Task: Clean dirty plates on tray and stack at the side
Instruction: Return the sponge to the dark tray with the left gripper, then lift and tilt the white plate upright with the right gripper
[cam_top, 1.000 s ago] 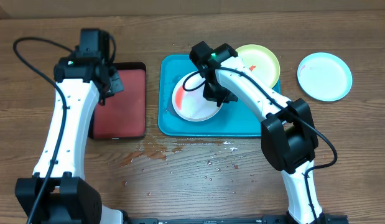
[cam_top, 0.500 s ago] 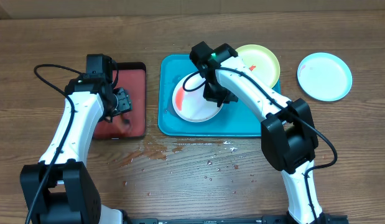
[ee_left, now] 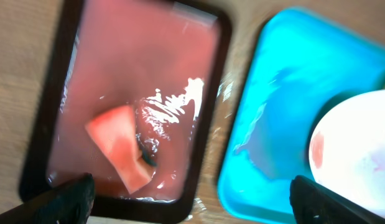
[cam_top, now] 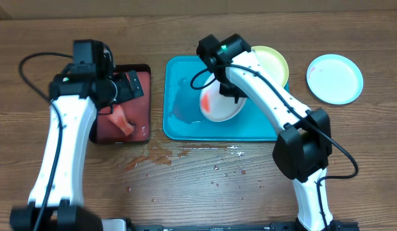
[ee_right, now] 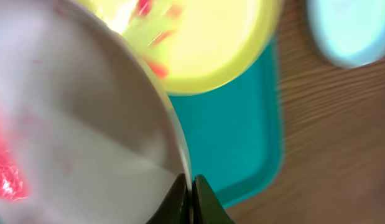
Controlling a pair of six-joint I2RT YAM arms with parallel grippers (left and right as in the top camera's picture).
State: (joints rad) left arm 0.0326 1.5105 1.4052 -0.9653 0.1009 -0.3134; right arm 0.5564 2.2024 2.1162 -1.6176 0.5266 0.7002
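The white plate (cam_top: 222,108) with a red smear is tilted up over the teal tray (cam_top: 179,96), and my right gripper (cam_top: 226,92) is shut on its rim. In the right wrist view the closed jaws of the right gripper (ee_right: 191,194) pinch the white plate (ee_right: 74,124) at its edge. The yellow-green plate (cam_top: 272,63) lies at the tray's far right corner, with red smears (ee_right: 156,37). The light blue plate (cam_top: 335,78) rests on the table to the right. My left gripper (cam_top: 126,86) hangs open above the red tray (cam_top: 142,72), empty.
A pink sponge piece (cam_top: 121,120) (ee_left: 120,146) lies wet in the black-rimmed red tray (ee_left: 211,93). Water droplets and a wet stain (cam_top: 198,160) spread over the wooden table in front of both trays. The teal tray (ee_left: 273,118) has a wet patch.
My left gripper has opened and let the sponge fall onto the red tray, then drawn back. My right gripper has tipped the white plate up and shifted it right.
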